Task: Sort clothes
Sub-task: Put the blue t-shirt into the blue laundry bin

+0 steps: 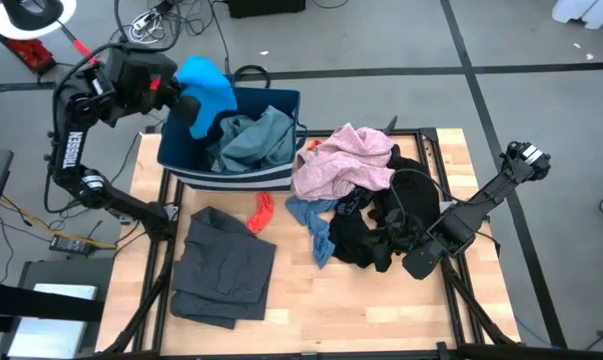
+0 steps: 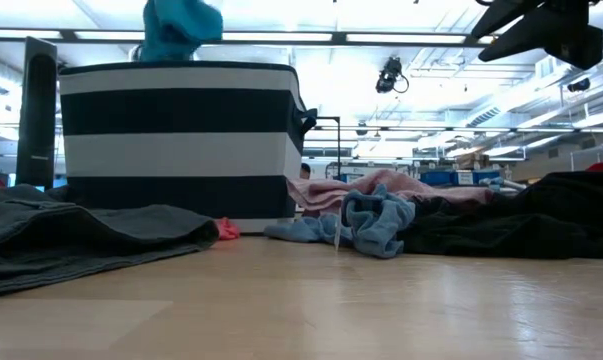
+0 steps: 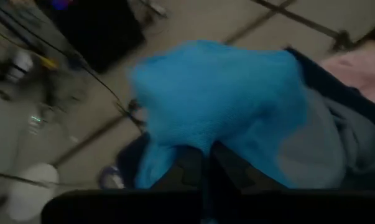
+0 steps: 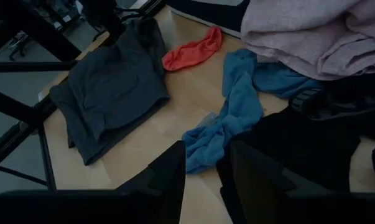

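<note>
Over the striped bin (image 1: 186, 160) I have the left gripper (image 1: 188, 108) pinching the bright blue garment (image 1: 209, 88), mid-drop. Next I judge it needs letting go cleanly inside. My right gripper (image 1: 418, 262) waits, part-open and empty, above the black clothes (image 1: 366, 235).

bin (image 1: 281, 100): dark blue, striped base, far-left on table | table (image 1: 381, 300): light wood
</note>
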